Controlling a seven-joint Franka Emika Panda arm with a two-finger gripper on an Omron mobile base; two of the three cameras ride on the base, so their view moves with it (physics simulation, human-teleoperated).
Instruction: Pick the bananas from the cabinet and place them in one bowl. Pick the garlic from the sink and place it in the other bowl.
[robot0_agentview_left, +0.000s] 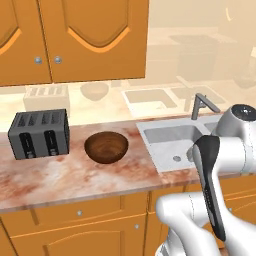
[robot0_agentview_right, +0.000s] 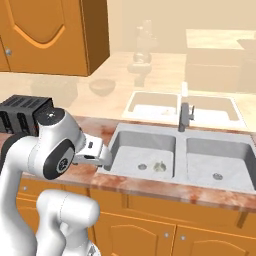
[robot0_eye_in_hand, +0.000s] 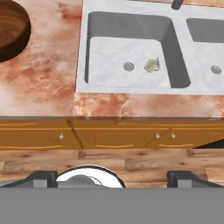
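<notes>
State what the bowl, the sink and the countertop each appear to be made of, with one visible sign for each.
Bowl: probably wood, dark brown with ring-like grain.
Sink: looks like pale grey stone, with faint marble-like veining.
Countertop: likely polished stone, mottled pink-brown marbling.

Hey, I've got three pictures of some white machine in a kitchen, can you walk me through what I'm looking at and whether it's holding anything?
It's a computer-rendered kitchen with a white robot arm on a mobile base. Two pictures come from cameras on the base, behind the arm to its left and right. The third looks down from a camera on the hand; the end effector is open and holds nothing. On the marbled counter stand a dark toaster and a wooden bowl. Beside them is a grey double sink with a faucet. A small pale garlic lies in the left basin near the drain. Above hangs a closed wooden cabinet.
</notes>
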